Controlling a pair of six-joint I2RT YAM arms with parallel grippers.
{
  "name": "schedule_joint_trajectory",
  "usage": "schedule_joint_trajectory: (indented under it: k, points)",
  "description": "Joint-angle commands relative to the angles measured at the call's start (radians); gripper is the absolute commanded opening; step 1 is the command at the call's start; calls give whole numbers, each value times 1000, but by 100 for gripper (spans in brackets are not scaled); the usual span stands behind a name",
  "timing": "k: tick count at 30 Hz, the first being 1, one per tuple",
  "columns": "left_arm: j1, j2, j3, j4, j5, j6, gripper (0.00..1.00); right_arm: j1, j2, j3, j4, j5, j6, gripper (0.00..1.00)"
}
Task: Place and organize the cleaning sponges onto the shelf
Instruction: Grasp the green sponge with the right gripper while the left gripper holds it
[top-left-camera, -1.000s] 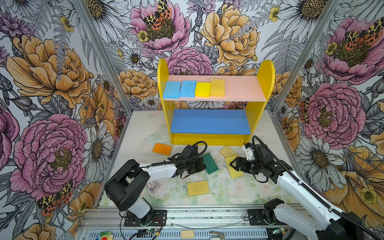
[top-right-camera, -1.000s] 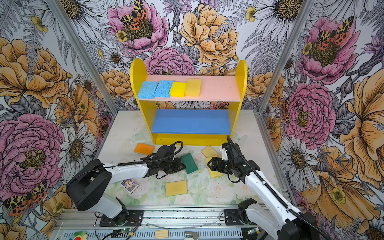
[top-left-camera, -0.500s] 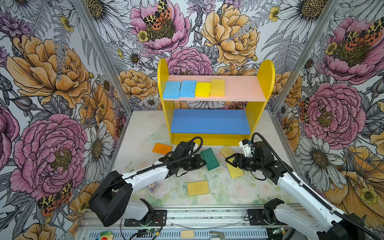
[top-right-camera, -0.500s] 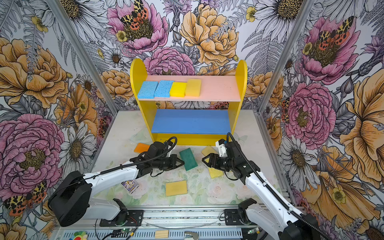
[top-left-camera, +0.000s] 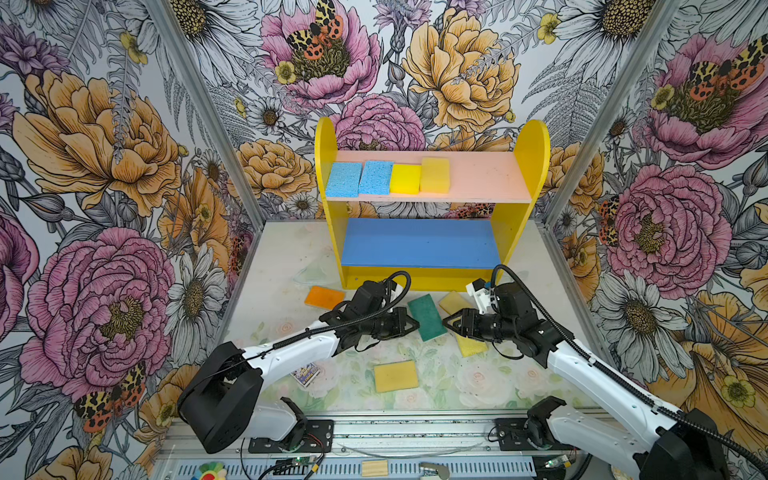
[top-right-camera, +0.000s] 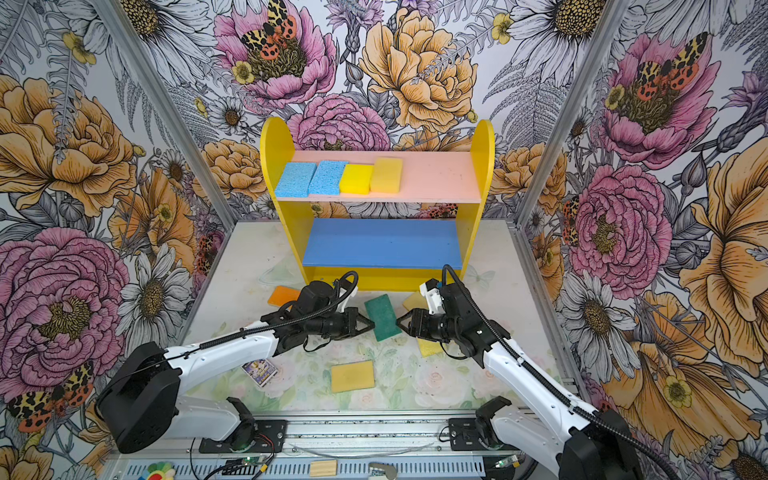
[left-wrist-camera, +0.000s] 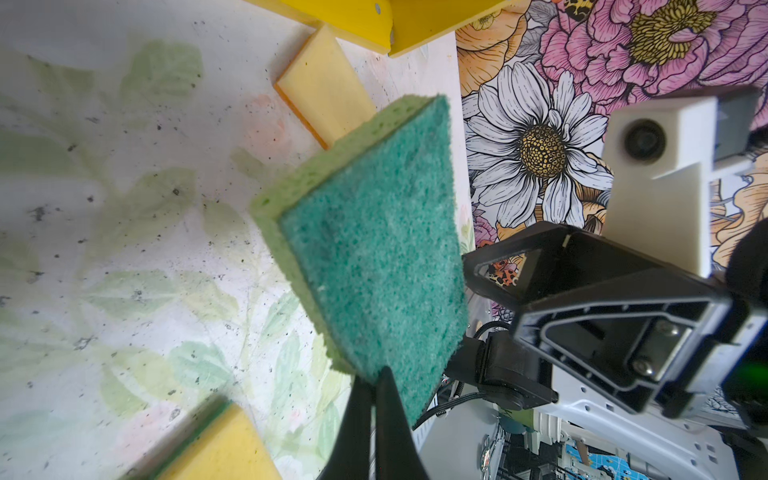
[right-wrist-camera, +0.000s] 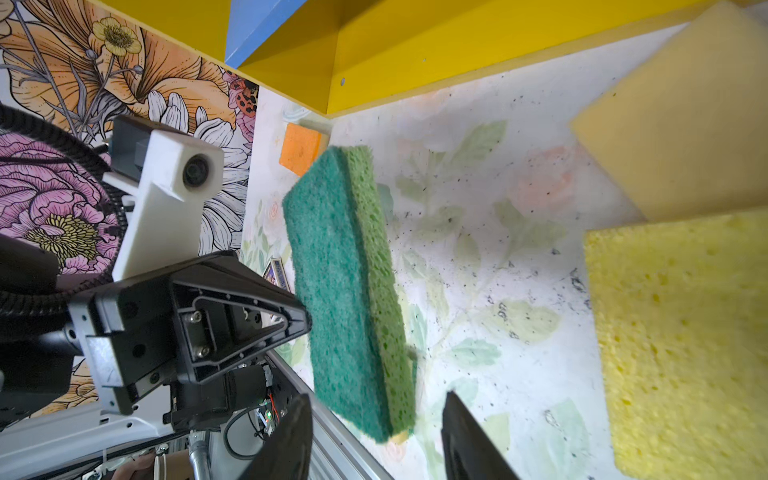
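Over the middle of the floral worktop (top-left-camera: 282, 266), the left gripper (top-left-camera: 414, 325) pinches one edge of the raised green sponge (top-left-camera: 426, 316). The right gripper (top-left-camera: 448, 325) has its jaws parted astride the opposite edge.

Green sponge (left-wrist-camera: 374, 257) has rough fibrous face over porous foam

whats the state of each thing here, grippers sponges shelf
left gripper, shut on the green sponge
green sponge, held off the table
right gripper, open, jaws either side of the green sponge
orange sponge, flat on the table
pink board, four sponges in a row
blue board, no sponges
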Motion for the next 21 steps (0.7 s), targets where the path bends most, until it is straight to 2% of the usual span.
schedule_joint_trajectory:
  k: [1,15,21]
  points:
    - [-6,-9,28,20,19,-2,3,14,5,-9,41,-8,5,46]
    - [-14,-13,37,21,22,-5,3,28,22,-36,63,-6,16,40]
    - [-19,-15,33,22,22,-5,3,41,30,-36,86,-3,27,29]
